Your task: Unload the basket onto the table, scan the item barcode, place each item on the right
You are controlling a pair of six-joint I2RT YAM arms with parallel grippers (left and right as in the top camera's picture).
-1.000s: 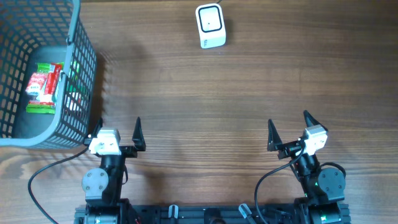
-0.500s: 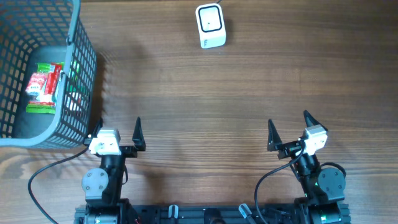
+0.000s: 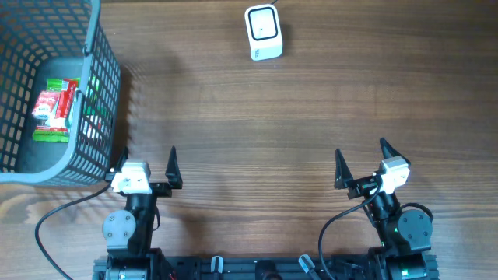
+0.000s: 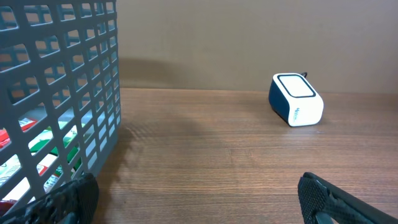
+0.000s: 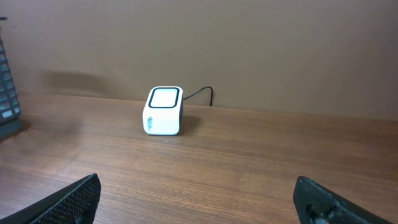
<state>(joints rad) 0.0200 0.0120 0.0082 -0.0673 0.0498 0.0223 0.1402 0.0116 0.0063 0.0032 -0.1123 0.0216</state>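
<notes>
Left claw (image 3: 148,153) gapes beside basket (image 3: 95,78) — right wrist glimpses only its corner.

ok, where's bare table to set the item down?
Free: the broad table between the basket on the left, the scanner at the far edge and the open left gripper and right gripper at the near edge; everything right of the scanner too. Crowded: only inside the basket, with the packets.

The basket (image 3: 103,93) runs off the left edge, its packets (image 3: 53,109) half-hidden.
</notes>
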